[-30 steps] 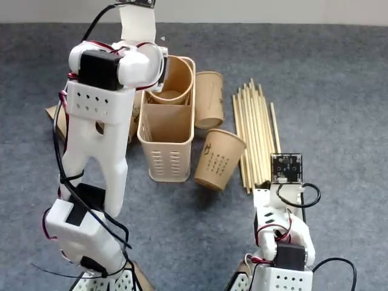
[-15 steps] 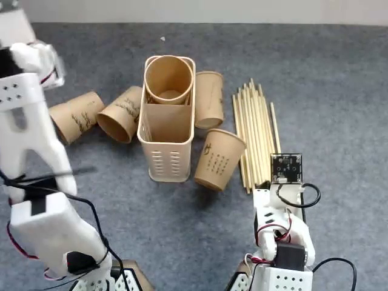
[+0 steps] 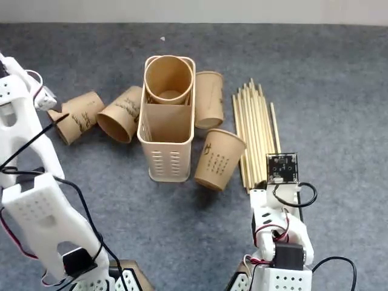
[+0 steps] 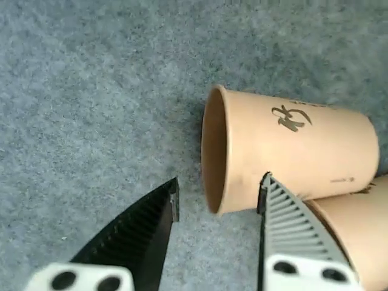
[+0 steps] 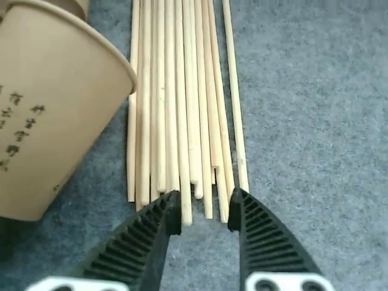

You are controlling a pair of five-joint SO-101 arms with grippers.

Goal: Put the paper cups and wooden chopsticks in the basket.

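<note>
A: What's seen under everything?
B: A grey carpet (image 3: 339,91), felt-like, mottled; the whole surface is covered by it, side to side in the high view.
A: Anything behind it?
B: A pale strip (image 3: 242,11) is seen along the far edge; wall or bare tabletop, can't be told.
A: Marks, light?
B: One small white speck (image 3: 162,39) is noted on the carpet nr the far edge. Light is even; shadows are soft.

- A robotics test bench, lab or hobby room, not clear which.
- The white left arm (image 3: 37,209) and right arm (image 3: 279,239) carry exposed wires (image 3: 303,195).
- A grey felt-like mat (image 3: 339,73) covers the table, with a pale wall (image 3: 242,11) behind.
</note>
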